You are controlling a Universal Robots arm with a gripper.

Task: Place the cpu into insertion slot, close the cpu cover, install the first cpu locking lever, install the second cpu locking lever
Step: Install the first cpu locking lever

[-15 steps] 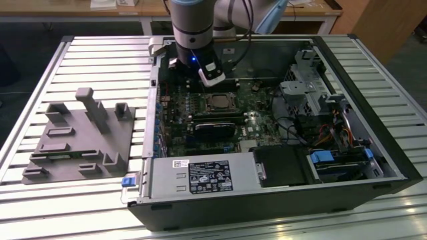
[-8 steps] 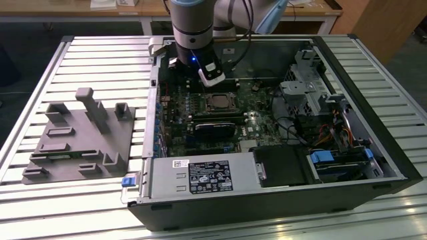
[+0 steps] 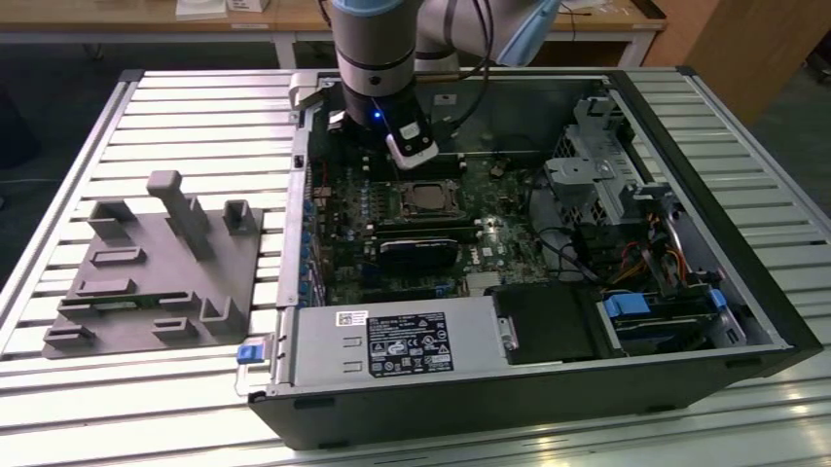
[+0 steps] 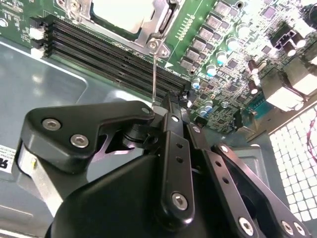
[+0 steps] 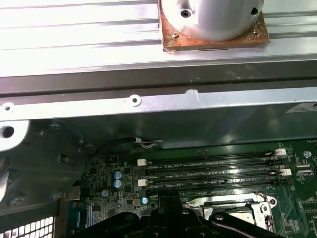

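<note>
Silver arm (image 3: 377, 49), blue caps (image 3: 526, 34); black pincer (image 4: 159, 108), silver screws (image 4: 79, 141).

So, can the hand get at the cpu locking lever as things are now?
Probably yes: the hand is right at the free end of the locking lever, nothing between them.

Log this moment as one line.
cpu: seated | cpu cover: closed over it | gripper: shut on nothing

Over the socket: the cpu cover (image 3: 422, 199) is unobstructed from above.
Far side: gripper (image 3: 413, 148), shut on nothing, hangs above the memory slots (image 5: 208, 171).
Near side: power supply (image 3: 389, 345) box.
Exterior view's right: drive cage (image 3: 597, 170) and loose cables (image 3: 567, 255) crowd the case.
</note>
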